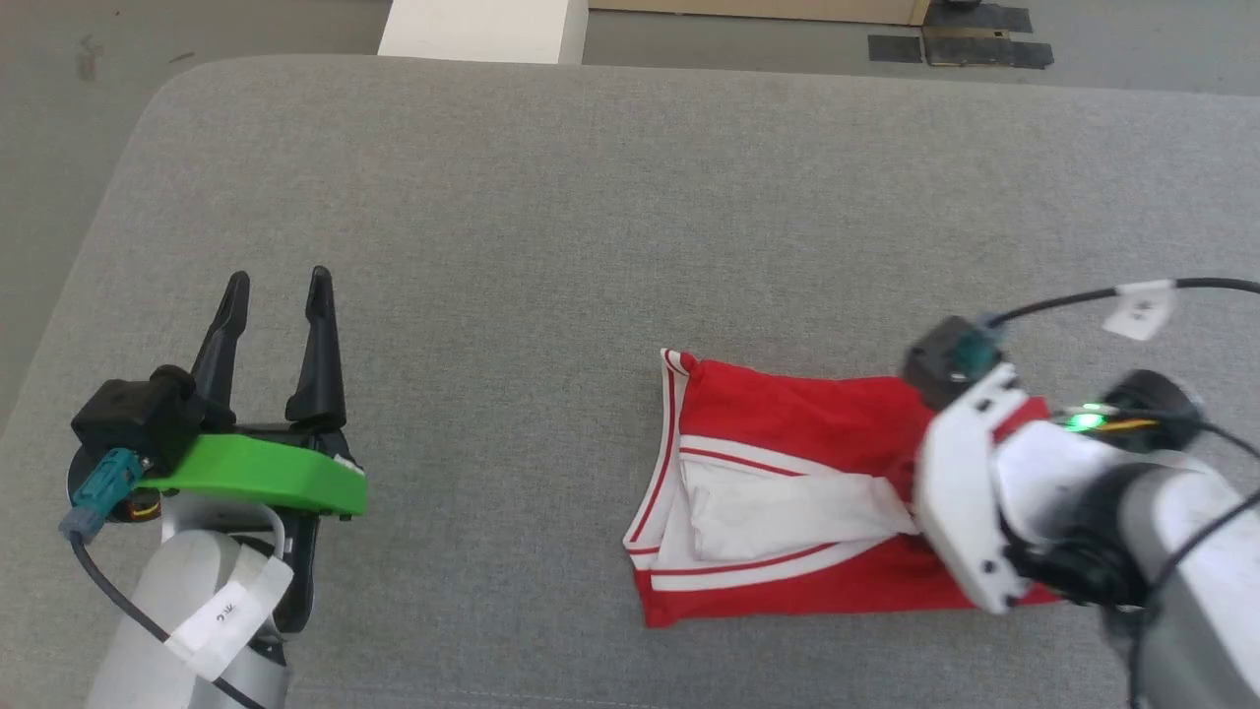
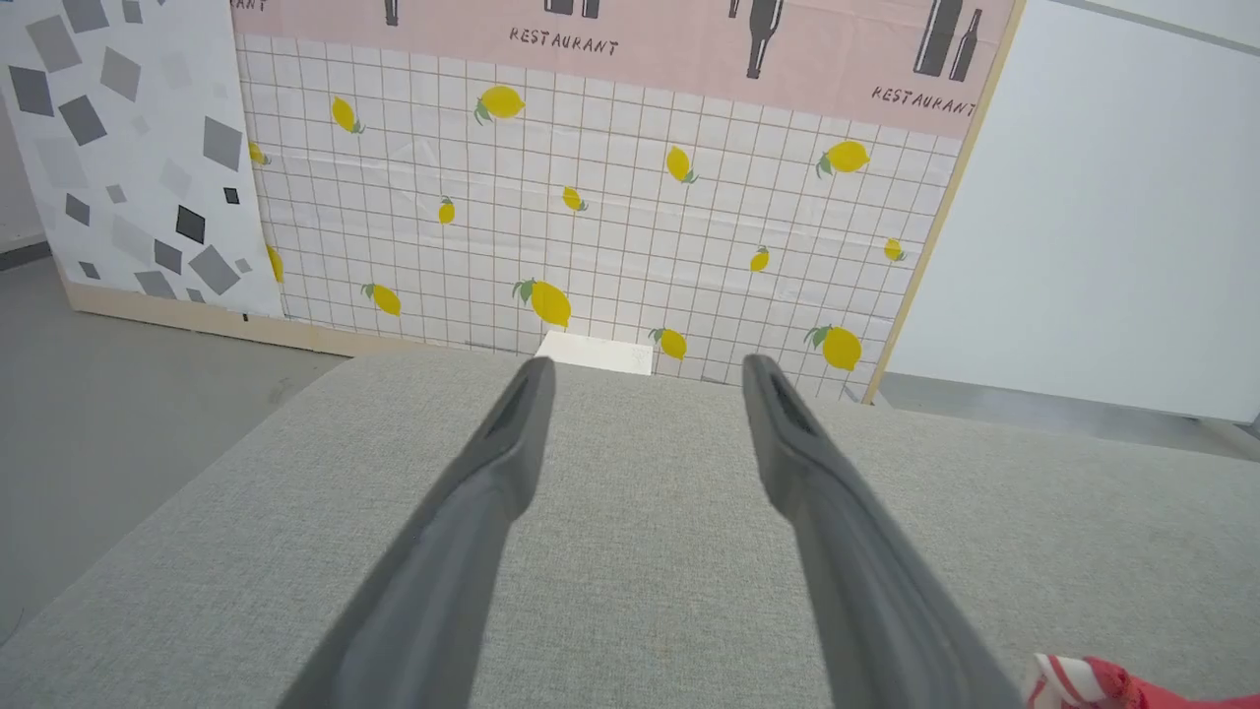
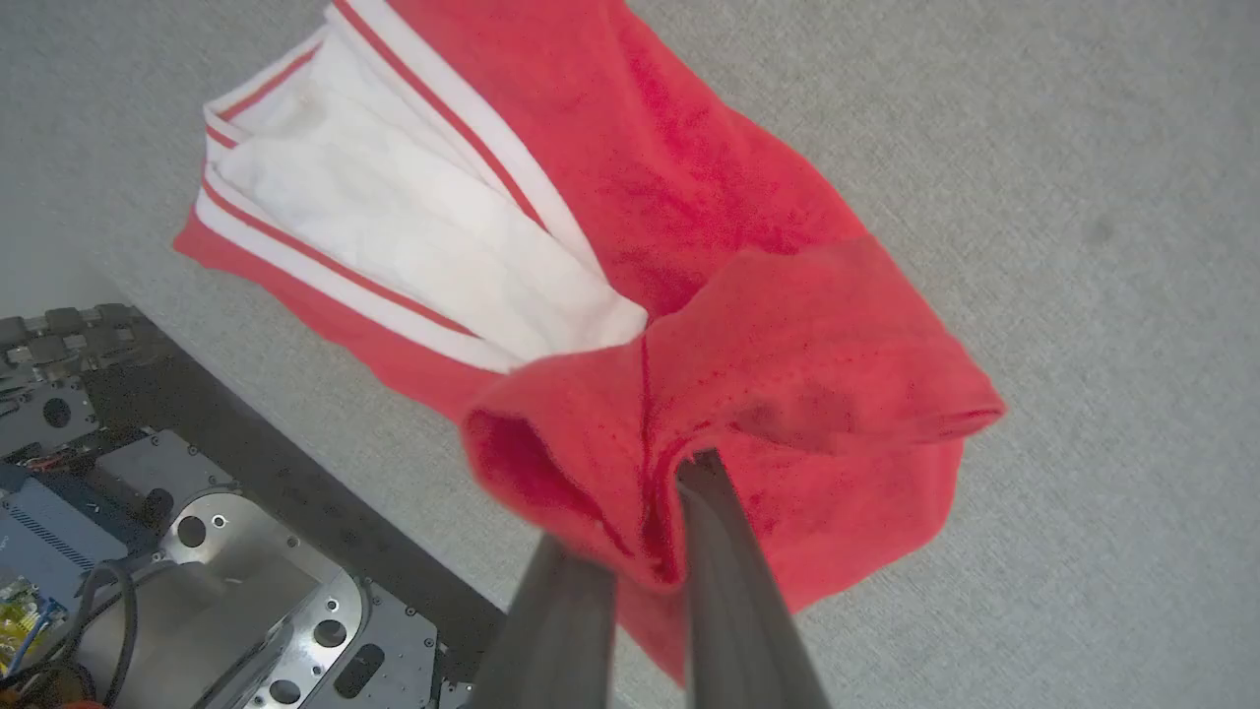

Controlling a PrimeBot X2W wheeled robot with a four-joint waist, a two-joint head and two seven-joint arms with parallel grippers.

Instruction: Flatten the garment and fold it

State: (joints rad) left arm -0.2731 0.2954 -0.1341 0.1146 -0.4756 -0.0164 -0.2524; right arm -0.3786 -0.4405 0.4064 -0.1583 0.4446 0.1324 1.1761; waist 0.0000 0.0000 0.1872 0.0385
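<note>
A red shirt (image 1: 787, 492) with white sleeves and striped trim lies folded on the gray counter (image 1: 551, 246), toward its near right. The right pincer (image 3: 630, 512) is clamped on a raised fold at the shirt's right end. The left pincer (image 1: 279, 286) hovers spread wide and empty, well apart to the left.

Bright, even light; faint shadows; wrist views w/ wide-angle warp, close-up blur.
</note>
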